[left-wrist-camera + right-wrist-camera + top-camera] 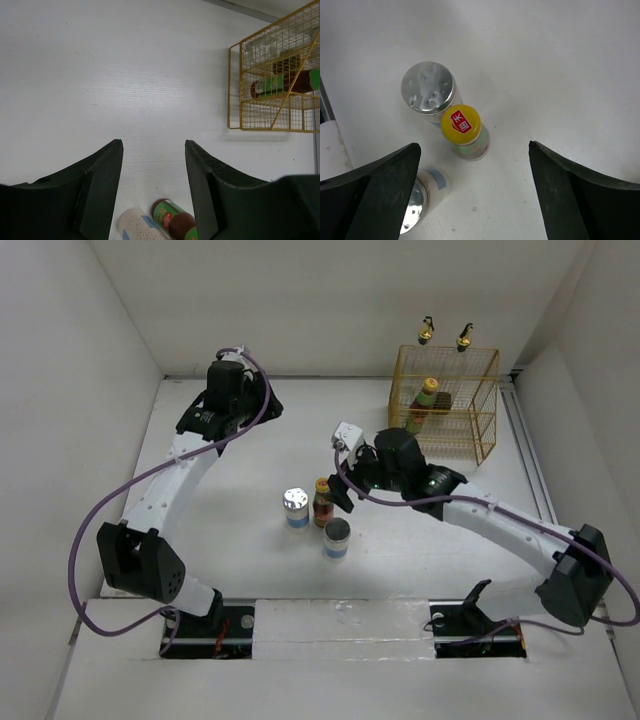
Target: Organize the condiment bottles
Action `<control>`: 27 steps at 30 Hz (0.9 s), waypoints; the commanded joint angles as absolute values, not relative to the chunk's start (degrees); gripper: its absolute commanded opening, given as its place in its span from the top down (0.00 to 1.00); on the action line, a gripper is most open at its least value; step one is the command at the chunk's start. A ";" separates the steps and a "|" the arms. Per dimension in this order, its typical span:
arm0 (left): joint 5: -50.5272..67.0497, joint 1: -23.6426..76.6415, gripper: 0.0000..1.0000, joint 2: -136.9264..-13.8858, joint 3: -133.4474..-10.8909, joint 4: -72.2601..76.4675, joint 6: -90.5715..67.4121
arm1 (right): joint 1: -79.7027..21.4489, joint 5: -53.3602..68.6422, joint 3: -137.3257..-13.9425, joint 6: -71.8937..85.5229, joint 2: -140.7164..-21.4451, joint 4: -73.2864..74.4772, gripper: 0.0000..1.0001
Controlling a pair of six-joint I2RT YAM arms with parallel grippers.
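Three bottles stand close together mid-table: a white silver-lidded jar (pixel 295 508), a red-brown sauce bottle (pixel 322 502) with a yellow cap, and a second white jar (pixel 337 537). My right gripper (pixel 340 488) is open just above and beside them. In the right wrist view it (pixel 473 145) hangs over the sauce bottle (pixel 464 127), with one jar (pixel 428 92) behind and the other jar (pixel 417 200) by the left finger. Another sauce bottle (pixel 425 405) stands in the yellow wire rack (pixel 480 430). Two clear glass bottles (pixel 425 335) (pixel 464 338) stand on top. My left gripper (pixel 228 400) is open and empty at the back left.
White walls enclose the table on three sides. The left wrist view shows the rack (pixel 235 85) at right with the sauce bottle (pixel 280 85) on a shelf, and a jar (pixel 140 227) and sauce bottle (pixel 175 220) at the bottom edge.
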State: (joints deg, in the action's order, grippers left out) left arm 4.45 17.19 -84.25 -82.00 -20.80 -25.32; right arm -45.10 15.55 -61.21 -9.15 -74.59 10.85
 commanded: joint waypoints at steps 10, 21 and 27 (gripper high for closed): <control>3.52 17.05 0.51 -79.55 -82.00 -20.57 -24.96 | -45.35 17.67 -68.82 -11.60 -86.92 5.10 0.27; 2.90 17.05 0.51 -79.54 -82.00 -20.57 -24.96 | -45.35 16.26 -69.69 -10.46 -84.65 4.48 0.88; 3.43 17.05 0.51 -80.60 -82.53 -20.04 -24.96 | -38.60 15.73 -80.74 -6.95 -76.39 4.48 0.92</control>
